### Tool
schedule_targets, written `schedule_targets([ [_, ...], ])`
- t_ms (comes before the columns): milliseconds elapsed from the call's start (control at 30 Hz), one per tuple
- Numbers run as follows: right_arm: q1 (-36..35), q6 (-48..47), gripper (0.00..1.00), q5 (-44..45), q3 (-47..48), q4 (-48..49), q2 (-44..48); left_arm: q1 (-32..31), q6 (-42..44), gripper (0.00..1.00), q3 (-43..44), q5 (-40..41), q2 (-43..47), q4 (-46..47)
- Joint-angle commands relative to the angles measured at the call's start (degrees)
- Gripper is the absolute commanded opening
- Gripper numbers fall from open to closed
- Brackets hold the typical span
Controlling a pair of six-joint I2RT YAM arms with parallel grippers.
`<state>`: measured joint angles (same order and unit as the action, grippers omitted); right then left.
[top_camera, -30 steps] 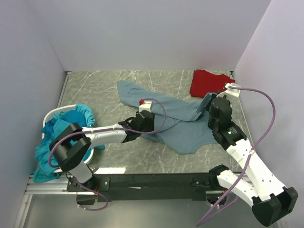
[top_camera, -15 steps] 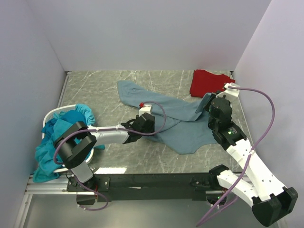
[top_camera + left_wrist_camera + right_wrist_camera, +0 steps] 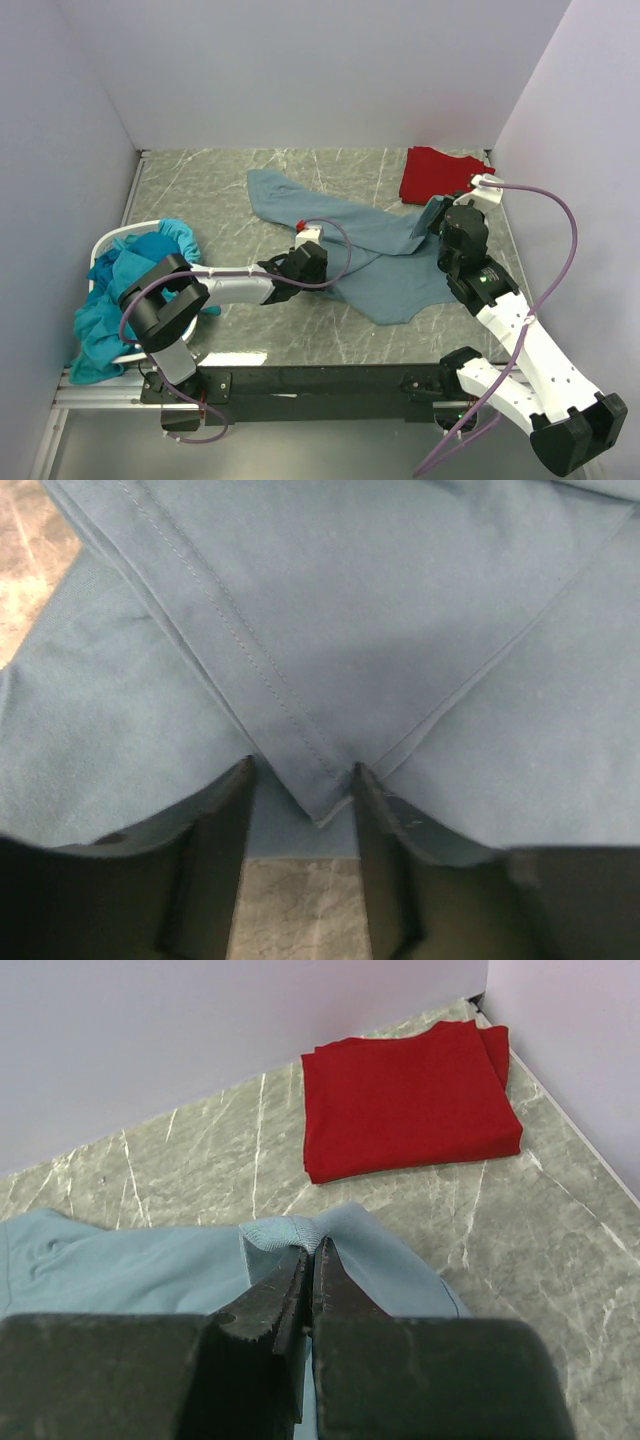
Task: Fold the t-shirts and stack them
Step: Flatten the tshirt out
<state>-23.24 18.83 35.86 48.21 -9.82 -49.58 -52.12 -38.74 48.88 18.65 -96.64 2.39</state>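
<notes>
Slate-blue t-shirt lies rumpled across the tabletop, the right fingers pinched tight on its ribbed edge, the left fingers spread astride a hem corner, so it looks like the spreading-out step, and next the left should close and draw it flat.

Grey-blue t-shirt: smooth matt cloth with a double-stitched hem and a ribbed collar. The red t-shirt and teal t-shirts are likewise matt cloth, the teal ones in a white basket that looks like plastic. Table: grey-green marbled stone look with pale veins, smooth, faint sheen. Fingers of the left gripper are matt black, plastic by the look, those of the right gripper the same with a rough toothed inner edge; right arm shell white, smooth, slightly glossy.
</notes>
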Motion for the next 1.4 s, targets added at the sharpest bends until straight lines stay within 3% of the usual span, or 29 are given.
schedule_targets([
  [0,0.3,0.9,0.0,0.1,-0.7,3.0,0.6,-0.6,-1.1,0.47,0.4,-1.2,-0.3,1.8],
  [367,0.3,0.5,0.0,0.0,-0.7,2.6,1.0,-0.6,-1.2,0.0,0.3,0.6,0.8,1.4],
  [667,0.2,0.4,0.0,-0.5,-0.8,2.7,1.5,-0.9,-2.2,0.0,-1.7,0.5,3.2,1.3],
  [1033,0.2,0.6,0.0,-1.3,-1.0,2.6,1.9,-1.5,-3.5,0.0,-4.4,5.9,11.5,-2.2],
  [1367,0.2,0.9,0.0,-1.6,-1.8,2.9,1.5,-2.0,-5.6,0.0,-7.6,4.0,10.9,-3.0],
])
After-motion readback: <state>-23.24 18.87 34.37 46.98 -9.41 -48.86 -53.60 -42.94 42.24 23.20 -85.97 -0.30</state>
